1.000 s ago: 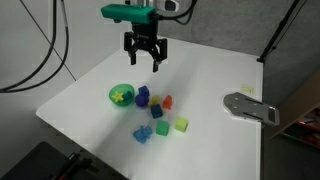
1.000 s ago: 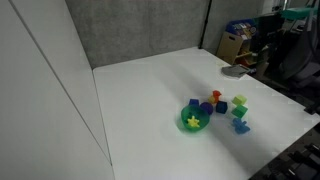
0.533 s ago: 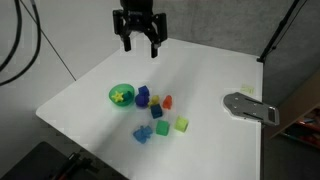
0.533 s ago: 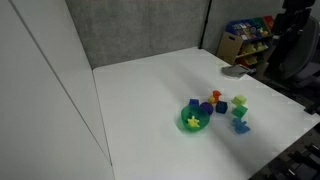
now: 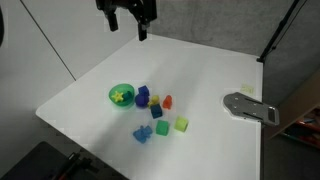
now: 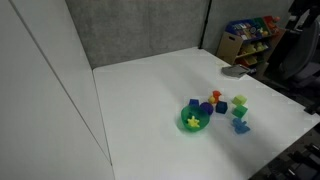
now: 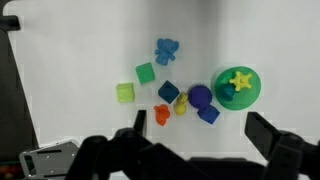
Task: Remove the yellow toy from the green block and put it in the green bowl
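The green bowl [image 5: 121, 95] stands on the white table left of the blocks; it also shows in an exterior view [image 6: 194, 119] and the wrist view [image 7: 238, 88]. The yellow toy [image 7: 240, 80], star-shaped, lies inside the bowl, seen in both exterior views [image 5: 120, 96] [image 6: 192, 121]. The green block [image 7: 145, 73] sits apart on the table with nothing on it [image 5: 162, 128]. My gripper [image 5: 128, 15] is open and empty, high above the table's far side; its fingers frame the bottom of the wrist view [image 7: 200, 135].
Near the bowl lie blue blocks [image 7: 208, 114], a dark blue cube [image 7: 168, 92], a small orange piece [image 7: 162, 115], a second small yellow piece [image 7: 181, 104], a lime cube [image 7: 124, 93] and a light blue piece [image 7: 166, 50]. A grey metal plate [image 5: 250, 107] lies at the table's edge.
My gripper has risen and moved away from the blocks towards the top of the exterior view. The toy stays in the bowl; the blocks have not moved.
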`<act>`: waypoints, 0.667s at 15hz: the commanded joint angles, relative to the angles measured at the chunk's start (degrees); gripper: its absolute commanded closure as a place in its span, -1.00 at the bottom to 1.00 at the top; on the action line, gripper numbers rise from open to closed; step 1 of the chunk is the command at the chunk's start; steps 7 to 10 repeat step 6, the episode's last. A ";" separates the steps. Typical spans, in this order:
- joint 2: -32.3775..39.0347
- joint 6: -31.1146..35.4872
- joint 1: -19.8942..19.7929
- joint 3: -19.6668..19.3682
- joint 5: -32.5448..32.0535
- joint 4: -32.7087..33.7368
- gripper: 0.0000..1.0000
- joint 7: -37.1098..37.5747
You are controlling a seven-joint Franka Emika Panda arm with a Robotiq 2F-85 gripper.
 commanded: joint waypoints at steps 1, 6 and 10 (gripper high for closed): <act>-4.03 2.13 -0.18 -0.14 0.78 -3.15 -1.00 -0.66; -2.97 1.28 -0.11 0.09 0.06 -2.06 -1.00 -0.04; -2.97 1.28 -0.11 0.09 0.06 -2.06 -1.00 -0.04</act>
